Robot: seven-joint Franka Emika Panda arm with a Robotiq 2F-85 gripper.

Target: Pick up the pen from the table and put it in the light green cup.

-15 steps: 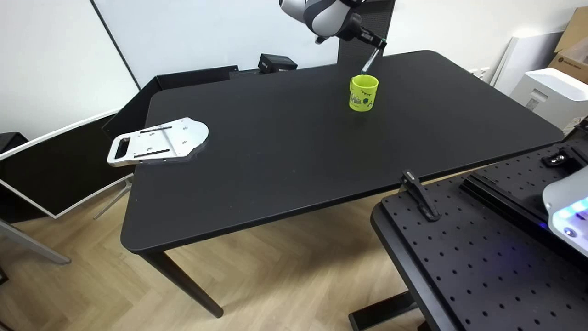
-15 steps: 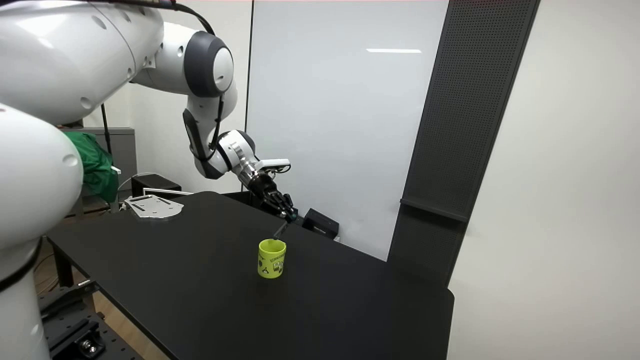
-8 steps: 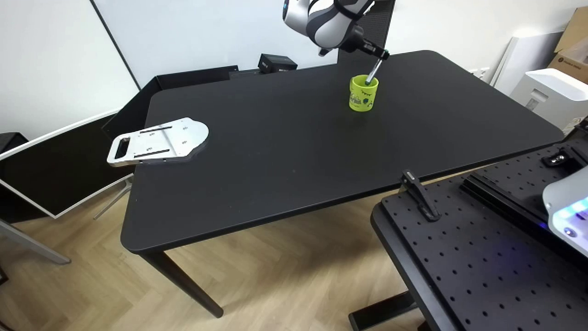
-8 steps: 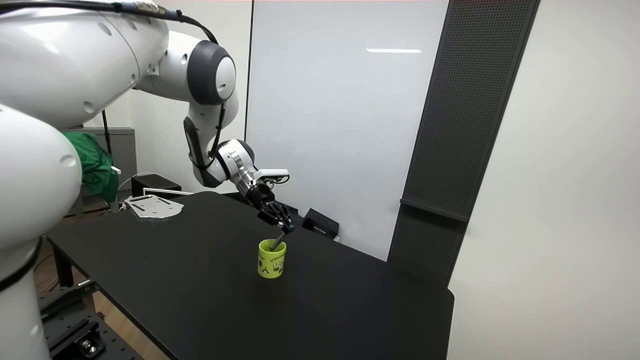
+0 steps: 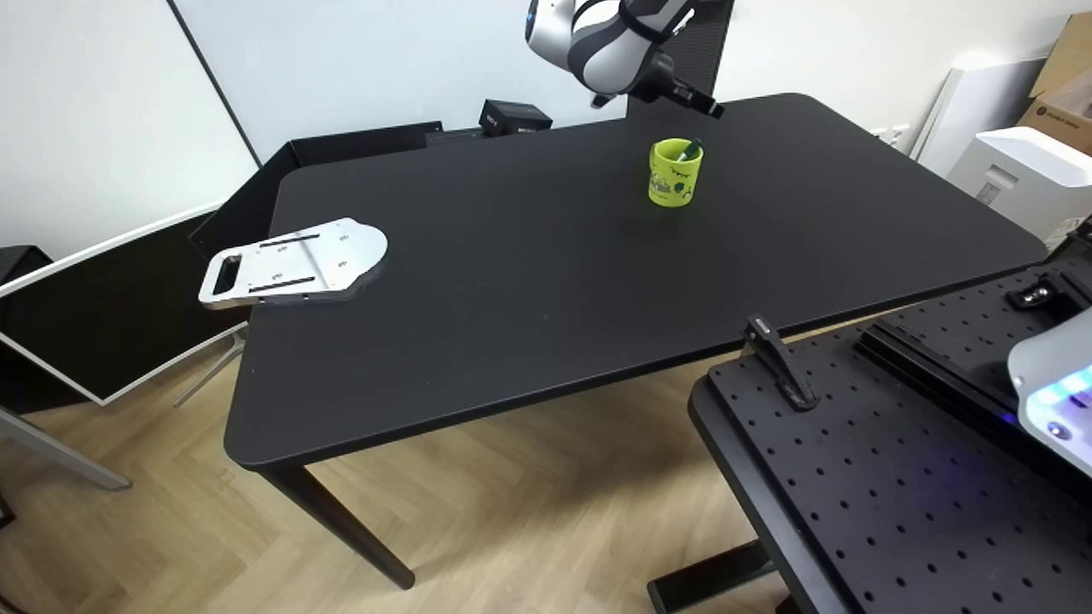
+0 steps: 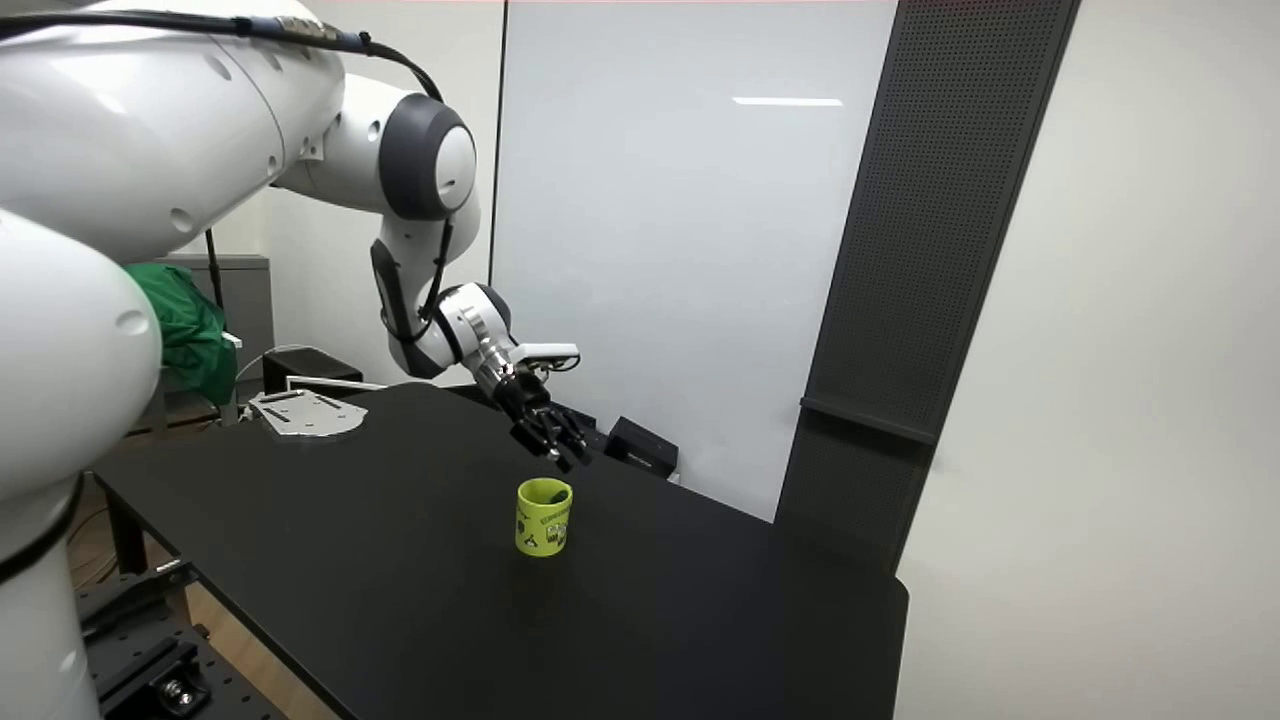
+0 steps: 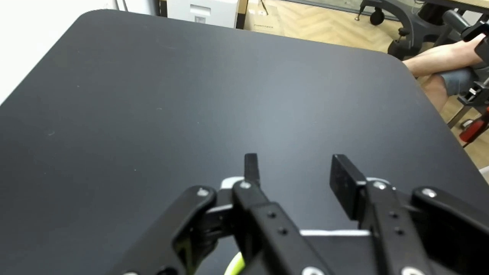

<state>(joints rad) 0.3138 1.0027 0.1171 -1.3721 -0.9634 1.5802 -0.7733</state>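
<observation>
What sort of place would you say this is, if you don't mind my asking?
Probably a robotics lab or office workspace: there is a robot arm, a black perforated board beside the table, and what looks like a large whiteboard.

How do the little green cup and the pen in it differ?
The cup is bright yellow-green, while the pen shows a dark green end. The cup is wide; the pen is thin. The cup stands upright on the table, whereas the pen leans inside it. Both show some green, and neither is held by the open gripper.
</observation>
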